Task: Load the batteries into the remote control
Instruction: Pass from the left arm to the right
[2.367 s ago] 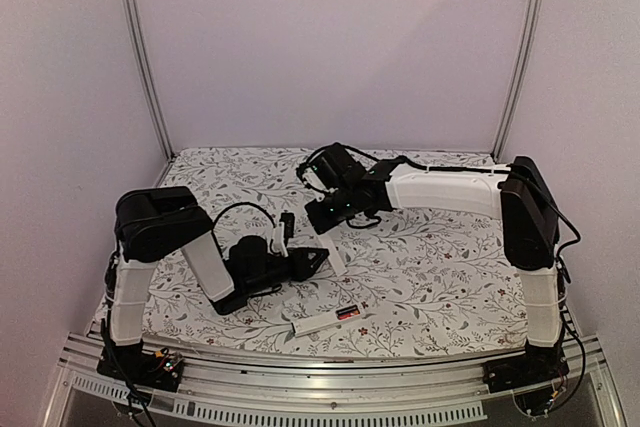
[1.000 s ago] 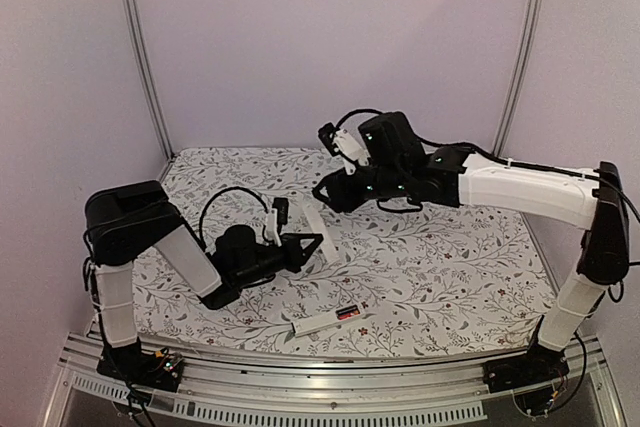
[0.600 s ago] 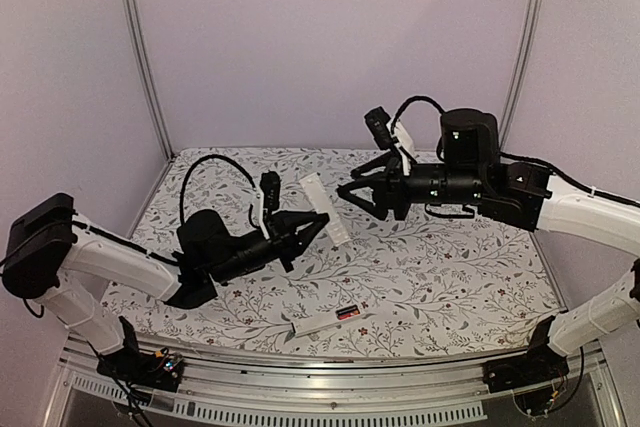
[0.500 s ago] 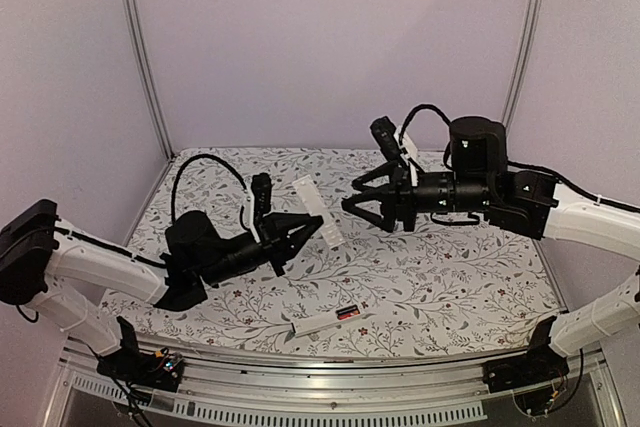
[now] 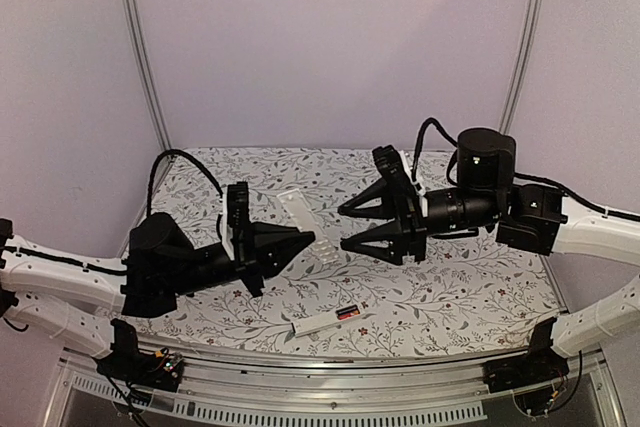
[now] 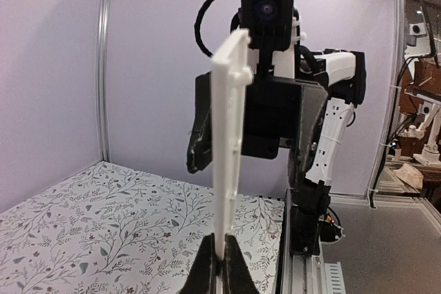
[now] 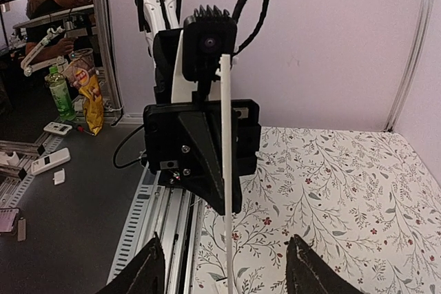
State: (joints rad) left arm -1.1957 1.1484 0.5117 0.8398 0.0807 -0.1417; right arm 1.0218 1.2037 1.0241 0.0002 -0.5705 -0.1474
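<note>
Left end effector (image 5: 313,241) clamped on thin white plate (image 5: 297,212); right end effector (image 5: 342,228) spread wide nearby

Two hands (image 5: 312,239) (image 5: 342,228), one remote control (image 5: 316,324), one cover plate (image 5: 297,207).

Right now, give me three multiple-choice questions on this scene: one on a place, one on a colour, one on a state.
1. Where on the table does the remote lie?
A) far edge
B) near edge, middle
C) left corner
2. What colour is the cover?
A) blue
B) green
C) white
3. The left gripper is:
A) shut on the cover
B) open, empty
C) out of view

Answers:
1 B, it lies flat by the front rail.
2 C, it shows white in every view.
3 A, it pinches the cover's long side.
</note>
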